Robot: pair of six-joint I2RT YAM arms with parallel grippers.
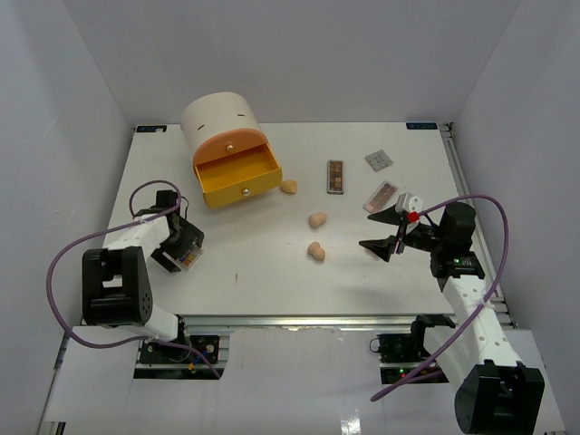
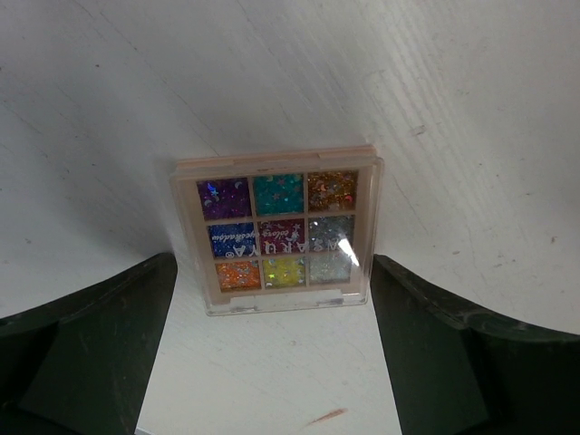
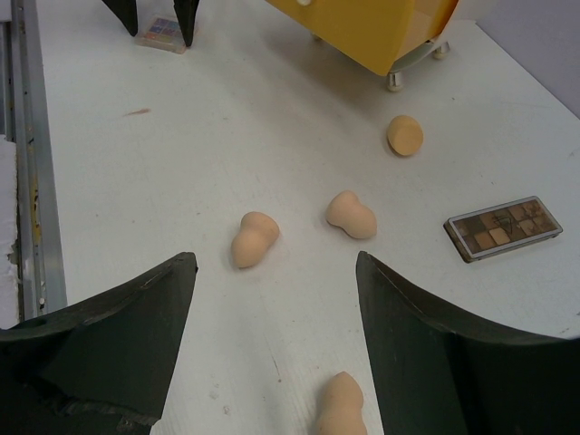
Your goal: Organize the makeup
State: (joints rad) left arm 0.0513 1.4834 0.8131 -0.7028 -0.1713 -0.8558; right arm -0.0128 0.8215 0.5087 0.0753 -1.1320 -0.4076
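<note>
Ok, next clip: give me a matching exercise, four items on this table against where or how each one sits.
Items:
1. glitter palette
2. yellow drawer
3. brown palette
4. grey palette

Places or states:
A. pulled open
B. farthest back on the right side of the table
C. between the open jaws of the left gripper
D. just right of the sponge beside the drawer

Pairs: 1-C, 2-A, 3-D, 4-B.
</note>
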